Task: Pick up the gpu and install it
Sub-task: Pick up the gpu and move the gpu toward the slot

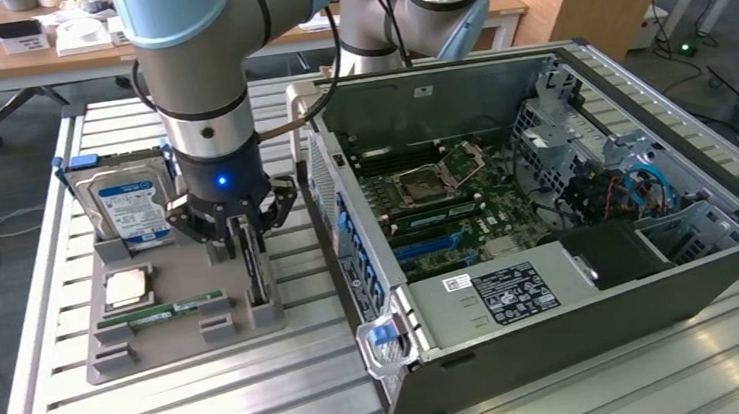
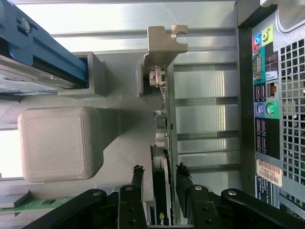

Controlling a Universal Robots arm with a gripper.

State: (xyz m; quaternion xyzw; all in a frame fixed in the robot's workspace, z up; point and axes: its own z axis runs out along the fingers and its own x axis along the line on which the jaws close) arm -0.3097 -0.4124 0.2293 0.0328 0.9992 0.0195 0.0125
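The gpu (image 1: 256, 272) stands on its long edge in a slot of the grey holder tray (image 1: 175, 359), a thin dark card. In the wrist view the gpu (image 2: 161, 143) runs away from the camera, with its pale metal bracket (image 2: 162, 45) at the far end. My gripper (image 1: 247, 240) hangs straight down over the card's upper edge. The gripper (image 2: 159, 171) is open, one black finger (image 2: 137, 175) on each side of the card with a narrow gap to each face. The card rests in its slot.
The tray also holds a blue-labelled hard drive (image 1: 128, 203), a processor (image 1: 129, 286) and a green memory stick (image 1: 178, 309). Close to the exterior view's right of the tray lies the open computer case (image 1: 545, 222), its rear port panel (image 2: 267, 109) beside the card. All rest on a slatted metal table (image 1: 227, 410).
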